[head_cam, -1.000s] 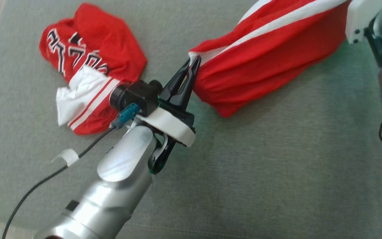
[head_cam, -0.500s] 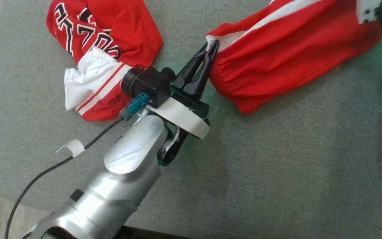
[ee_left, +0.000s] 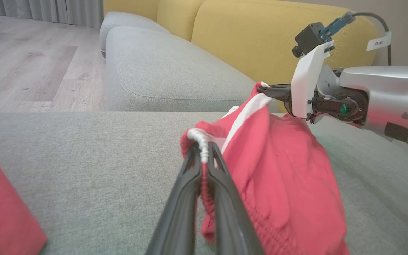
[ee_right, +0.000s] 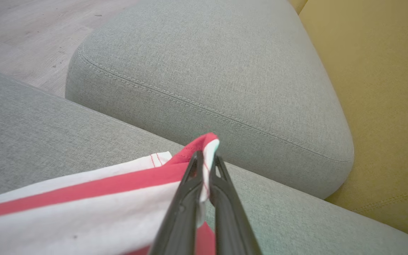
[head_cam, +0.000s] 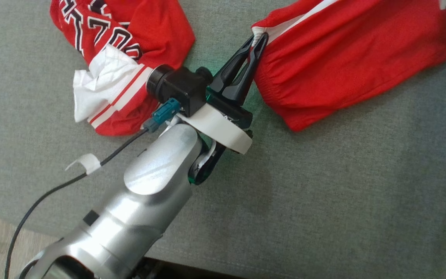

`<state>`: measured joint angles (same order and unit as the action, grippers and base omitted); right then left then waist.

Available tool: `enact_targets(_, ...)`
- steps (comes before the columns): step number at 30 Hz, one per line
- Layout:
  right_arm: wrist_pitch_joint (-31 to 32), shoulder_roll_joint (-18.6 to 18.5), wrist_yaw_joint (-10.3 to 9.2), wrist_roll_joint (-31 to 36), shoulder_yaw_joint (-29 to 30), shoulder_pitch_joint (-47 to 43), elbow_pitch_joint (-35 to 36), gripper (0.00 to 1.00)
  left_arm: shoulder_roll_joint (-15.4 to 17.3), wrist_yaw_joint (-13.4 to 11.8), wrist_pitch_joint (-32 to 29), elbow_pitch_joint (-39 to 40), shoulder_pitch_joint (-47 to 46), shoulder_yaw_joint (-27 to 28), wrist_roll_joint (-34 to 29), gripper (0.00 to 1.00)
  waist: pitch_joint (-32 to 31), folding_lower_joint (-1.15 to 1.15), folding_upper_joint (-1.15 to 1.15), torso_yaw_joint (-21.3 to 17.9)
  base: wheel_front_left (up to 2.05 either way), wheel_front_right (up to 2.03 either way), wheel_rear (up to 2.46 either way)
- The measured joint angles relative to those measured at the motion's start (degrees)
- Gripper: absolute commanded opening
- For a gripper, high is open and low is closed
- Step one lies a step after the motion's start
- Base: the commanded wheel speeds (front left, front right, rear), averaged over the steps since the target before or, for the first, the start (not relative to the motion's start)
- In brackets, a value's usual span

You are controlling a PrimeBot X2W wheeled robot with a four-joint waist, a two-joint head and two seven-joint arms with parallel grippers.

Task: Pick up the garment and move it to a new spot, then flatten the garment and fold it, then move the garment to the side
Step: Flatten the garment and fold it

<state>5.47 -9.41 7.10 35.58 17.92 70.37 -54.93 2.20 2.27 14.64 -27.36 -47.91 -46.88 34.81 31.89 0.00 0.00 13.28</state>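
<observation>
Over the grey sofa cushion, the red garment lies held between both arms, edging away from a crumpled jersey within the last second. Left gripper and right gripper stay pinched on its white-trimmed corners: relocation apparently underway.

Upper left of the head view: the crumpled red jersey carries big black characters outlined in white, upside down and broken up by folds. It looks like "700", though they may be letters. In the left wrist view, upper right, a small white tag on the black cable reads "2米".
</observation>
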Motion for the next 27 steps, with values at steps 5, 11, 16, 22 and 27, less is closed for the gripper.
enact_targets(5, -0.64, 0.35, 0.0, 1.42, 1.34, 0.46, 0.43, 1.0, -0.09, -0.11, 0.0, -0.22, -0.24, -0.53, 0.01, 0.92, 0.69, 0.0, 0.0, 0.25, 0.0, 0.0, 0.0)
enact_targets(11, -2.25, 0.89, 0.0, 1.82, 2.87, 0.53, 0.64, 1.0, -0.1, -0.63, 0.07, -0.99, -0.38, -0.81, 0.0, 1.0, 0.01, 0.0, 0.0, 0.26, 0.0, 0.0, 0.0)
enact_targets(16, -5.1, 1.3, 0.0, 1.83, 6.72, -0.22, 0.69, 1.0, -0.12, -1.36, 0.07, -1.75, -0.31, 0.08, -0.12, 1.0, -2.49, 0.0, 0.0, -0.06, 0.0, 0.0, 0.0)
enact_targets(22, -11.2, 2.71, 0.0, 0.74, 11.1, -3.78, -1.58, 1.0, -0.12, -2.4, 0.07, -2.98, 0.66, 2.98, -2.75, 1.0, -6.68, -0.01, 0.0, -0.67, 0.0, 0.0, 0.0)
enact_targets(27, -18.02, 4.03, 0.0, -3.7, 12.15, -6.5, -5.66, 1.0, 0.33, -3.97, 0.07, -3.32, 3.96, 6.69, -7.2, 1.0, -11.79, -0.02, 0.0, -1.76, 0.0, 0.0, 0.0)
